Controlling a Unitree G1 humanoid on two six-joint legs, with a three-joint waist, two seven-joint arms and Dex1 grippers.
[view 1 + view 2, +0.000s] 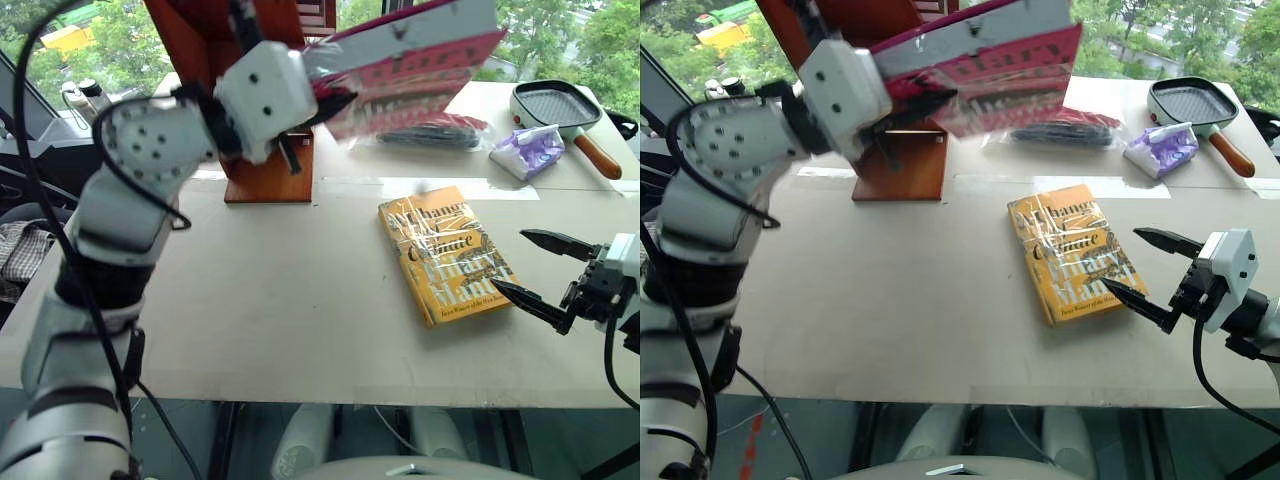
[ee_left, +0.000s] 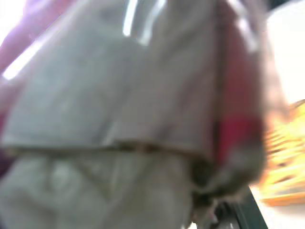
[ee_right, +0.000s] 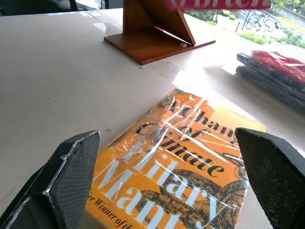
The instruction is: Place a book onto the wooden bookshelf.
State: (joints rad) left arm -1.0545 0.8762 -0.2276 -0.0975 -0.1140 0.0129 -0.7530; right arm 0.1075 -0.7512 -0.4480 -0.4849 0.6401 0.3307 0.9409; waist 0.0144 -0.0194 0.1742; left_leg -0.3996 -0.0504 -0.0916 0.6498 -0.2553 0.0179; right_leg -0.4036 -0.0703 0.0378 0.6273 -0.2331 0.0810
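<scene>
We log the book (image 1: 420, 55) as a thick hot-pink hardcover in a glossy clear wrap; black and white lettering shows on its cover, and the pale page edge faces up. It is off the counter (image 1: 300, 300), held in the air roughly on edge and slightly tilted, in front of the wooden bookshelf (image 1: 265, 170) and above the far part of the counter. The left end effector (image 1: 300, 105) is clamped on the book's near-left edge, with the left arm raised high and bent at the elbow, forearm reaching across toward the shelf. In the left wrist view the wrapped cover (image 2: 143, 86) sits right against the camera.

The right end effector (image 1: 540, 270) hovers low over the counter at the right side, fingers spread wide with nothing between them, pointing toward the yellow-orange book (image 1: 445, 255) that lies flat on the counter. Its lower fingertip sits just beside that book's near corner.
</scene>
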